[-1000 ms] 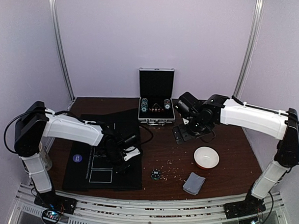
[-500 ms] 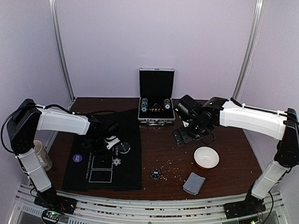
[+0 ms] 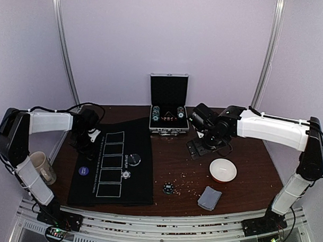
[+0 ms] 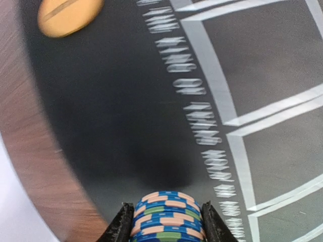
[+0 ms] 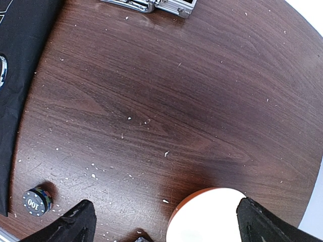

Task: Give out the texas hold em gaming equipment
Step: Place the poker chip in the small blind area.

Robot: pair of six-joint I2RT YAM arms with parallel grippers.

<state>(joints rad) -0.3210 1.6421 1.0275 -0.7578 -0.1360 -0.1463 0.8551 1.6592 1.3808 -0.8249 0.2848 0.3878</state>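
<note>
My left gripper [image 3: 91, 136] hangs over the far left edge of the black mat [image 3: 114, 196]. It is shut on a stack of blue poker chips [image 4: 166, 214], with the fingers [image 4: 120, 228] pressed against both sides of the stack. An orange chip [image 4: 68, 15] lies on the mat ahead. A dark button [image 3: 132, 160], a white-rimmed chip [image 3: 126, 175] and a purple button [image 3: 84, 171] also lie on the mat. The black 100 chip [image 3: 168, 188] [image 5: 36, 200] and the grey-blue cloth [image 3: 209, 198] lie on the wood. My right gripper [image 3: 203, 143] [image 5: 169, 229] is open and empty.
An open metal chip case [image 3: 168, 118] stands at the back centre. The red-sided white bowl [image 3: 223, 170] [image 5: 214, 219] sits just below my right gripper. A beige mug [image 3: 41, 167] stands beside the left arm. Crumbs dot the wood.
My left arm has swung from the mat's middle to its far left edge, carrying the chip stack. The dark button and white-rimmed chip are now uncovered. The right arm has barely moved.
</note>
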